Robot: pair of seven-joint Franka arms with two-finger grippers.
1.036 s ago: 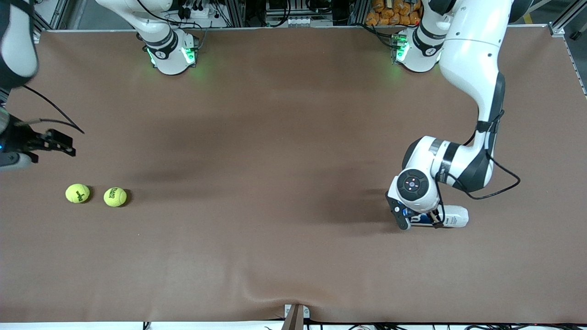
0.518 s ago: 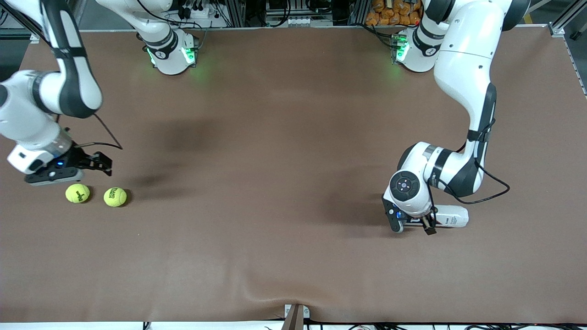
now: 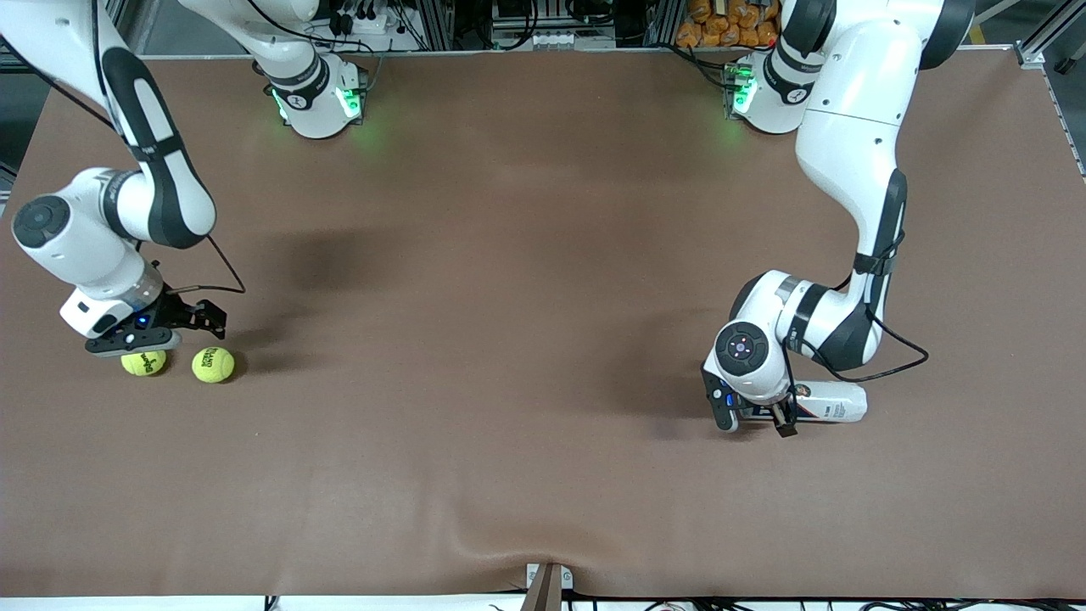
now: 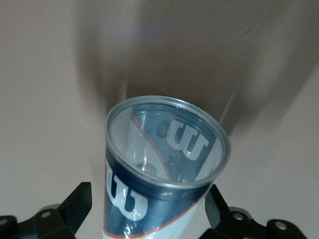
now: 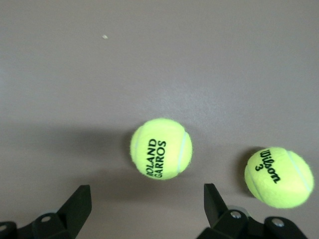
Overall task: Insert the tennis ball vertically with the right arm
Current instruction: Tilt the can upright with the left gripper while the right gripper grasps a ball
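Front view, room: bare brown table [image 3: 526, 339] takes up the whole middle; every object sits close to 1 end or the other.
Edges: table's near edge is wrinkled at mid-length, where a small bracket [image 3: 547, 581] sticks up.
Balls: 2 yellow balls lie side by side, apart, toward the right arm's end, about midway between the bases' edge and the near edge.
Roland Garros ball [image 3: 213, 364]: in full sight, nearer the table's middle than the Wilson ball [image 3: 143, 363].
Right gripper [image 3: 202, 317]: hangs low over the balls, fingers spread wide and holding nothing; in the right wrist view the Roland Garros ball [image 5: 161, 148] lies on the table between the lines of its 2 fingers [image 5: 77, 204].
Can [image 3: 830, 412]: lies on its side toward the left arm's end, white end pointing to that end.
Left gripper [image 3: 758, 417]: down at the can, fingers spread with the can between them; contact cannot be told.
Hidden: right wrist covers the Wilson ball's top; left wrist covers the can's open end.
Left wrist view: can's [image 4: 167, 149] open mouth shows, its bottom is cut off.
Right wrist view: Wilson ball [image 5: 279, 177] sits beside 1 finger.
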